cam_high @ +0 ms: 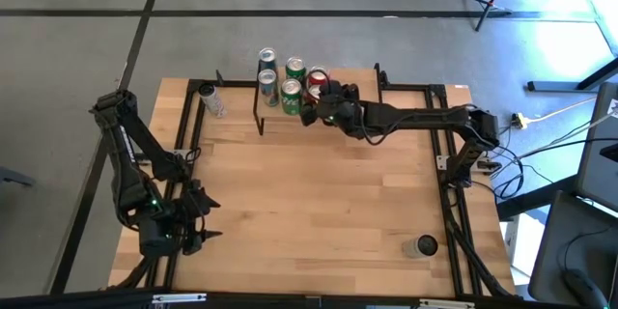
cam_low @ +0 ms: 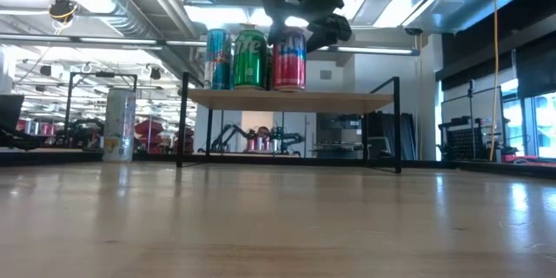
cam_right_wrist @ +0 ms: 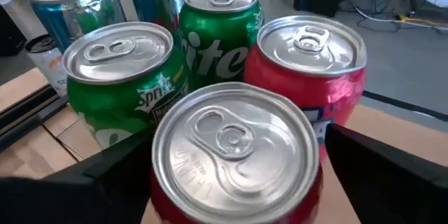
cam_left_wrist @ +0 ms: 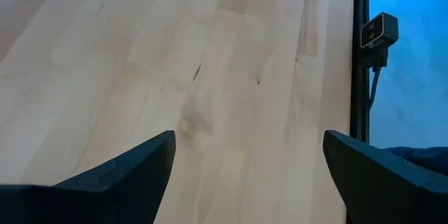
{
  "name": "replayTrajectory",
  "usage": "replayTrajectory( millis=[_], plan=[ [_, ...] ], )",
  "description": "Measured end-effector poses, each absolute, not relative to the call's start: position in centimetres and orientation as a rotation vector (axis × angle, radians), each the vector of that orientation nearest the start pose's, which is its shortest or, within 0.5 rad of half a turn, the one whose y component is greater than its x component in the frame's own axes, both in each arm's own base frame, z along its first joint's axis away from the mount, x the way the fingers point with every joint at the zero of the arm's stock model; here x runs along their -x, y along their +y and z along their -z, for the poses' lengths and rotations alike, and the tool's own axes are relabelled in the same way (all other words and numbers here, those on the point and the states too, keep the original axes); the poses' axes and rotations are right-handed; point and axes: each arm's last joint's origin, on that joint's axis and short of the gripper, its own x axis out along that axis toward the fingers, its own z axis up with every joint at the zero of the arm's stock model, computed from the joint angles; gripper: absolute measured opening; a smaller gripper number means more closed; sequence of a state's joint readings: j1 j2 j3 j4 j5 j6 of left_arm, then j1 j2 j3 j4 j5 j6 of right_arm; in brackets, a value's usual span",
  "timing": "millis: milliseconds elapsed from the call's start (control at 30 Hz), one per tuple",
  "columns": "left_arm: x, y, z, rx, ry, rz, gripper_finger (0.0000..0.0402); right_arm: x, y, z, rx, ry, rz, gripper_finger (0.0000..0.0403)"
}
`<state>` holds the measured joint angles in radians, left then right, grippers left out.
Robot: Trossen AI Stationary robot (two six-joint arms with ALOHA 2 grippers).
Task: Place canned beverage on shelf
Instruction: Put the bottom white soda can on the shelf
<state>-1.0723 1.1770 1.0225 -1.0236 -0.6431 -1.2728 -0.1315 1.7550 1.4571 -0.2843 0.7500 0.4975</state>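
A red can [cam_right_wrist: 234, 140] stands upright on the shelf [cam_low: 347, 99], a light plank on thin black legs at the table's far middle. It also shows in the low view [cam_low: 288, 61]. My right gripper [cam_right_wrist: 239, 147] reaches in from the table's right, and its fingers close on the can's upper part; it shows in the high view [cam_high: 314, 108]. Beside and behind the can stand two green cans [cam_right_wrist: 119, 70], a second red can [cam_right_wrist: 311, 49] and blue cans [cam_right_wrist: 70, 0]. My left gripper [cam_left_wrist: 248, 147] is open and empty at the near left [cam_high: 198, 232]. My right gripper has the red can's upper wall, just under the rim [cam_right_wrist: 315, 175], between its two fingers, one on each side. The fingers slant down from the table's right. The can stands upright with its base on the shelf plank [cam_low: 288, 89].
A slim pale can [cam_high: 210, 99] stands on the table left of the shelf, also in the low view [cam_low: 119, 124]. A dark can [cam_high: 422, 246] stands near the table's near right corner. Black frame rails [cam_high: 454, 203] run along the table's sides.
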Motion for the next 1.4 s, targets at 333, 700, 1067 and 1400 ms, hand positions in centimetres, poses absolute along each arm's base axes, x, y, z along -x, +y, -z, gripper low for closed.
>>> replayTrajectory(
  millis=[333,700,1067,1400],
  plan=[
    [-11.4,-17.2,-28.5,0.306,0.824,-0.149,0.0350,-38.9,-7.1,-34.9,-0.141,0.346,0.939,0.0346],
    [-11.4,-17.2,-28.5,0.311,0.823,-0.149,0.0350,-37.5,-1.4,-40.2,-0.109,0.466,0.743,0.0332],
    [-11.5,-17.2,-28.6,0.319,0.803,-0.156,0.0350,-35.1,9.9,-38.7,-0.282,0.695,0.319,0.0291],
    [-13.1,-16.9,-28.9,0.359,0.744,-0.169,0.0350,-29.9,17.5,-36.5,-0.385,0.908,0.325,0.0287]
  ],
)
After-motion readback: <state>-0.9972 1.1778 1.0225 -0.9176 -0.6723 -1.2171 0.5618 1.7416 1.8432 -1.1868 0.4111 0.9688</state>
